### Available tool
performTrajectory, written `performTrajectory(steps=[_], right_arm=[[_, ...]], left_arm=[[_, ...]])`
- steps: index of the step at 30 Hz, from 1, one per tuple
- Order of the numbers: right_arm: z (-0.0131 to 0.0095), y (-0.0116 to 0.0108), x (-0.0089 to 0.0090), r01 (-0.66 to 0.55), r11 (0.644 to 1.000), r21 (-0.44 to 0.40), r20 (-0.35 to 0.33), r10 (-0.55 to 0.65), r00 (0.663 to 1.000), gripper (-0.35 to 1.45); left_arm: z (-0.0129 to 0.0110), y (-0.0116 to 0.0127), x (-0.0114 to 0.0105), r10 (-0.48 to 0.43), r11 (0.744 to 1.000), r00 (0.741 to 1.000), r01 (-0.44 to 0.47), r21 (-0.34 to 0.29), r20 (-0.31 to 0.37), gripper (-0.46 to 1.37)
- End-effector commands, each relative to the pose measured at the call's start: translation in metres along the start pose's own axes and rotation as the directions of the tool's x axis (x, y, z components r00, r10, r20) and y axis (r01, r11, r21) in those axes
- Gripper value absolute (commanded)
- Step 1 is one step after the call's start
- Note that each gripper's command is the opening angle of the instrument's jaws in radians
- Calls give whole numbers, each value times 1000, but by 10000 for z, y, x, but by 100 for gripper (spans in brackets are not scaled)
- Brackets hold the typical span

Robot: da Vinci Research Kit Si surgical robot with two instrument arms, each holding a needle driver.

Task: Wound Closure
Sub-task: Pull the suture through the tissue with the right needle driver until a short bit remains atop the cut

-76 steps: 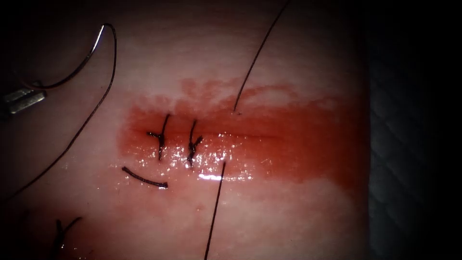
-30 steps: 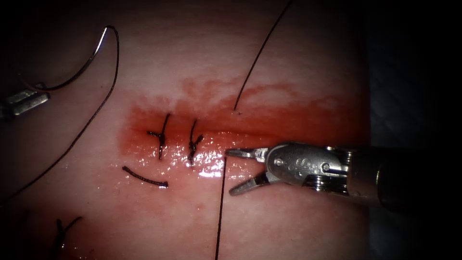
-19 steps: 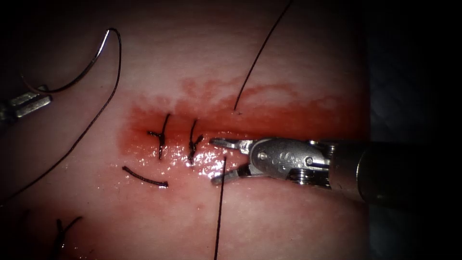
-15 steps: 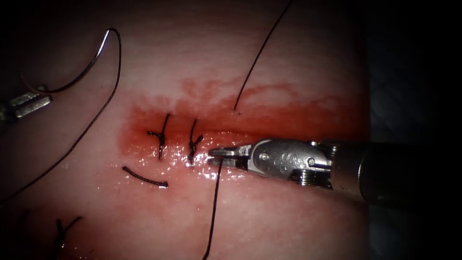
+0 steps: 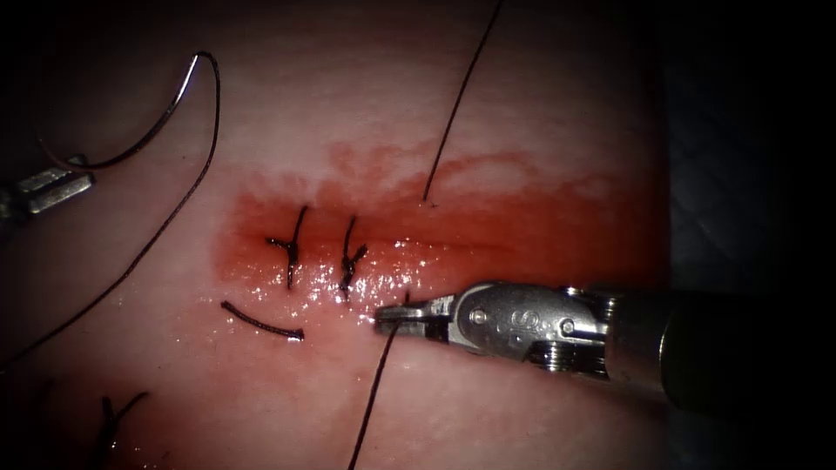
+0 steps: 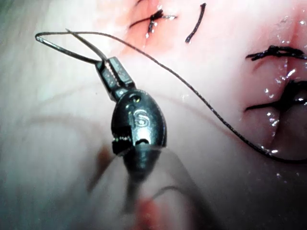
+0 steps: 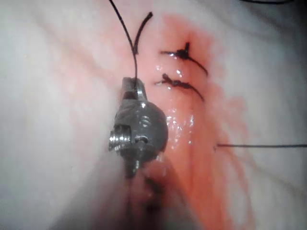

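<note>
the right tool (image 5: pixel 389 318), jaws clamped together on the thread (image 5: pixel 370 396) just below the cut (image 5: pixel 453 246), does best to keep a firm, steady grip so the strand neither slips nor frays. the left tool (image 5: pixel 83 181), jaws closed on the needle (image 5: pixel 152 122) far from its tail end, holds it clear of the tissue (image 5: pixel 522 113), well left of the two finished stitches (image 5: pixel 322 248) and a loose cut end (image 5: pixel 261 322).

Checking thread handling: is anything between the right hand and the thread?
No. The right hand is already shut on the thread just below the cut; the left hand holds the needle.
</note>
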State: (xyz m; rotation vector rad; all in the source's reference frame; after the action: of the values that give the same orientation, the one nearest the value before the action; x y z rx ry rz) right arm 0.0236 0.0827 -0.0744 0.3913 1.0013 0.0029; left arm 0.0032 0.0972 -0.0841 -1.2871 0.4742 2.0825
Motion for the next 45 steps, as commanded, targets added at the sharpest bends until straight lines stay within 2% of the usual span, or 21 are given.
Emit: performTrajectory(steps=[1,7,13,15,19,28,32,33,34,36,37,40,45], right_arm=[[0,-6,5,10,999,33,15,-11,1000,-35],[0,-45,31,54,991,120,42,-60,997,-35],[1,-69,54,83,979,188,48,-93,994,-35],[1,-77,62,94,967,235,45,-108,993,-35],[1,-89,70,109,946,306,34,-125,991,-35],[3,-112,85,119,912,393,27,-141,990,-35],[1,-110,87,118,919,377,27,-138,990,-35],[0,-109,88,114,928,356,26,-132,991,-17],[-2,-105,89,122,942,313,15,-134,991,62],[-7,-102,90,120,957,263,4,-126,992,103],[-13,-97,92,113,973,203,-3,-115,993,118],[-31,-87,90,89,984,156,-18,-87,996,132],[-67,-66,74,54,995,88,-12,-53,999,136]], left_arm=[[0,0,0,0,1000,1000,0,-7,0,-35],[1,1,0,0,1000,1000,0,-9,-1,-35],[0,0,0,0,1000,1000,0,-9,-1,-35],[0,0,0,0,1000,1000,0,-9,-1,-35],[0,0,0,0,1000,1000,0,-9,-1,-35],[0,0,0,0,1000,1000,0,-9,-1,-35],[0,0,0,0,1000,1000,0,-9,-1,-35],[0,0,0,0,1000,1000,0,-9,-1,-35],[-1,0,0,0,1000,1000,0,-10,-1,-35],[-1,0,0,0,1000,1000,0,-10,-1,-35],[-1,0,0,0,1000,1000,0,-10,-1,-35],[-1,0,0,6,1000,1000,-6,-10,-1,-35],[0,-1,0,6,1000,1000,-6,-10,-1,-35]])
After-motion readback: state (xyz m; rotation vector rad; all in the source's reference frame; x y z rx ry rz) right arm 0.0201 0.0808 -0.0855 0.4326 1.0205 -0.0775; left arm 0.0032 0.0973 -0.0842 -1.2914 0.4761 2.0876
